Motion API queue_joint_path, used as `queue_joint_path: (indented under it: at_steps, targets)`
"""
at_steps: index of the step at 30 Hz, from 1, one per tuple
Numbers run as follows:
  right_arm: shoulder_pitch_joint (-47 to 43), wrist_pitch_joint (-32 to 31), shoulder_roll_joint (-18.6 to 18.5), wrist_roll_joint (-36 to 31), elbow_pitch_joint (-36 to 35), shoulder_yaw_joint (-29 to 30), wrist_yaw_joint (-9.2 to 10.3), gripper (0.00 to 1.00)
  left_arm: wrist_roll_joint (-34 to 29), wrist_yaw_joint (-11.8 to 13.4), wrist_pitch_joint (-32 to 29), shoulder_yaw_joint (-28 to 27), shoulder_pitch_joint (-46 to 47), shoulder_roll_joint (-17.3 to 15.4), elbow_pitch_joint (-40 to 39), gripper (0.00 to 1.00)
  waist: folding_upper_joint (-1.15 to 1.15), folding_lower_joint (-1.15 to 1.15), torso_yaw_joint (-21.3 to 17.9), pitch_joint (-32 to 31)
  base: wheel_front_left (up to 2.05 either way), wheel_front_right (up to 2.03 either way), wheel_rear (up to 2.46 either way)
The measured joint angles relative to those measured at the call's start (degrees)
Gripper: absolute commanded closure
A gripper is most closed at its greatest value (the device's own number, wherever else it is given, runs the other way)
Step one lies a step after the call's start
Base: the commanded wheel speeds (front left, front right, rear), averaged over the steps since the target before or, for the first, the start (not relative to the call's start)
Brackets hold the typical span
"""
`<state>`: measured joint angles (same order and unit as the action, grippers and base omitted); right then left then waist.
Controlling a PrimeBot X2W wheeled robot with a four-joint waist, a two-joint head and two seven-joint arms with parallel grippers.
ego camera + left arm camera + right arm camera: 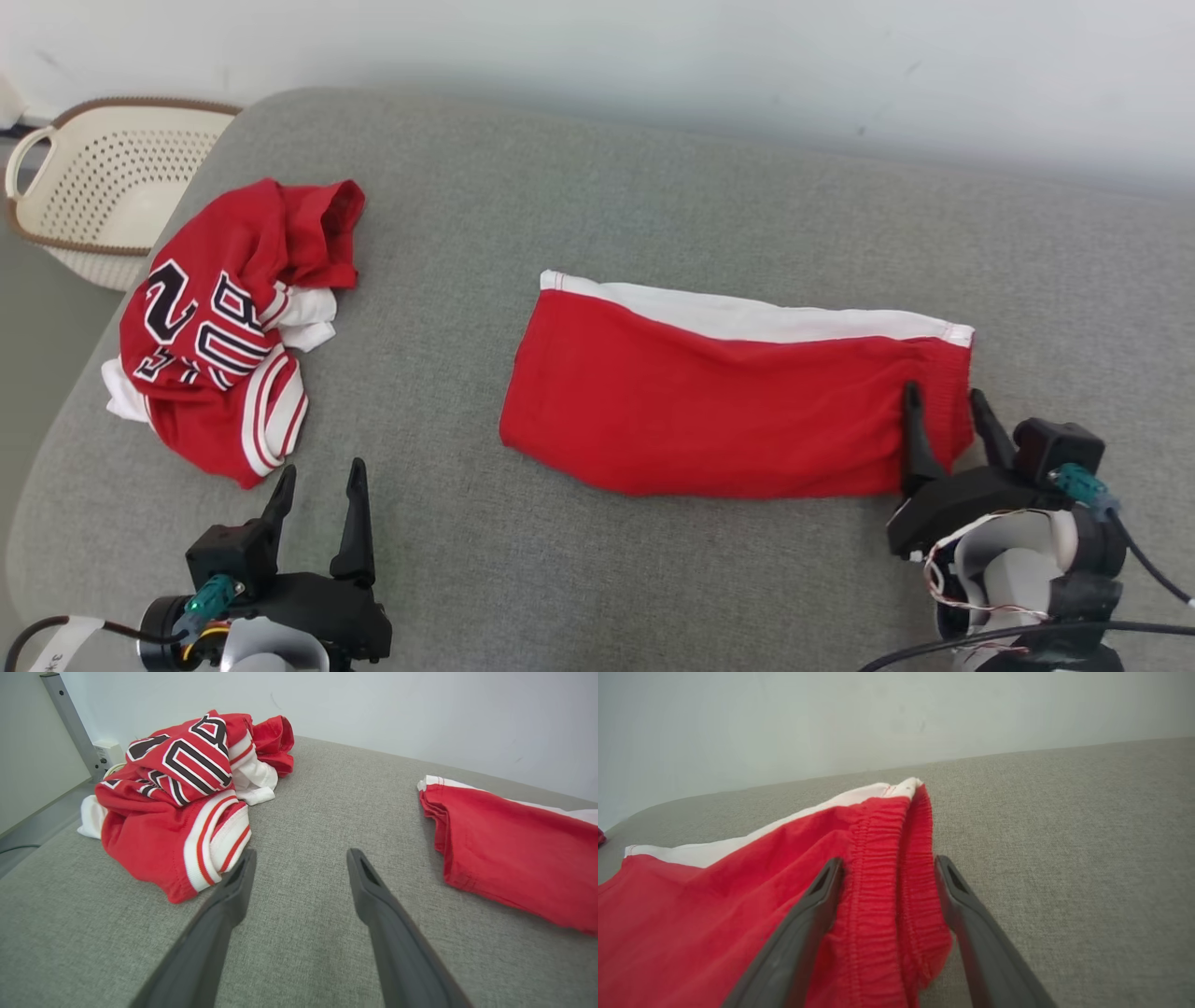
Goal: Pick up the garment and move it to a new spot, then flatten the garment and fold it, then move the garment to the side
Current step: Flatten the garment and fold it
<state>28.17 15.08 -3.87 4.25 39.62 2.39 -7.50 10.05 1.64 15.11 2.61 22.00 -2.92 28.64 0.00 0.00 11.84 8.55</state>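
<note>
Red shorts (728, 401) with a white side stripe lie folded flat in the middle of the grey cushion (597, 196). My right gripper (943, 411) is open at their right end, its two fingers straddling the gathered waistband (887, 877) near the front corner. The left finger lies over the red cloth and the right finger sits just past the cloth's edge. My left gripper (319, 485) is open low over bare cushion at the front left, holding nothing. In the left wrist view the left gripper (301, 856) points between the jersey (182, 802) and the shorts (514, 854).
A crumpled red jersey (224, 336) with black-and-white lettering and white trim lies at the cushion's left, just ahead of my left gripper. A cream perforated basket (103, 187) stands off the cushion's back left corner. A pale wall (653, 56) runs behind.
</note>
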Motion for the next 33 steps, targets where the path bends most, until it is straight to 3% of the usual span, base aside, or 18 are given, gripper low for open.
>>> queue_joint_path:
  at_steps: [9,22,23,24,25,26,27,28,33]
  targets:
    - [1.63,0.01,0.07,-2.18,5.97,6.19,0.00,0.00,0.94,-0.01,0.00,1.44,0.07,0.04,-0.19,0.00,0.00,0.01,2.32,1.30,0.00,0.00,0.00]
    - [6.30,0.63,-0.64,5.77,14.80,3.02,0.25,0.00,1.27,-0.03,0.00,1.71,0.09,0.00,-0.66,0.00,-0.01,0.00,4.93,2.67,0.00,0.00,0.00]
    - [6.59,0.64,-0.71,6.75,15.18,2.52,0.30,0.03,1.27,-0.03,0.00,1.72,0.09,0.02,-0.76,0.00,-0.01,0.00,5.06,2.75,0.00,0.00,0.00]
    - [6.72,0.65,-0.77,7.43,15.47,1.78,0.30,0.21,1.26,-0.04,0.00,1.71,0.09,0.03,-0.85,0.00,-0.01,0.00,5.16,2.82,0.00,0.00,0.00]
    - [6.72,0.65,-0.77,7.43,15.47,1.78,0.30,0.54,1.26,-0.04,0.00,1.71,0.09,0.03,-0.85,0.00,-0.01,0.00,5.16,2.82,0.00,0.00,0.00]
    - [7.16,0.66,-0.93,9.12,15.83,0.66,0.31,0.77,1.18,-0.05,0.00,1.65,0.08,0.02,-0.97,0.00,-0.01,0.00,5.28,2.92,0.00,0.00,0.00]
    - [7.33,0.65,-0.98,9.73,15.86,0.21,0.30,0.92,1.08,-0.05,0.00,1.65,0.08,0.02,-1.08,0.00,-0.01,0.00,5.29,2.92,0.00,0.00,0.00]
    - [7.35,0.64,-0.99,10.54,15.64,0.01,0.30,1.00,1.00,-0.05,0.00,1.64,0.08,0.02,-1.18,0.00,-0.01,0.00,5.26,2.91,0.00,0.00,0.00]
    - [5.76,0.26,-1.54,13.02,13.02,-0.29,-0.01,1.00,0.58,-0.08,0.00,1.74,-0.02,0.04,-1.88,0.00,0.00,0.00,4.62,2.33,0.00,0.00,0.00]
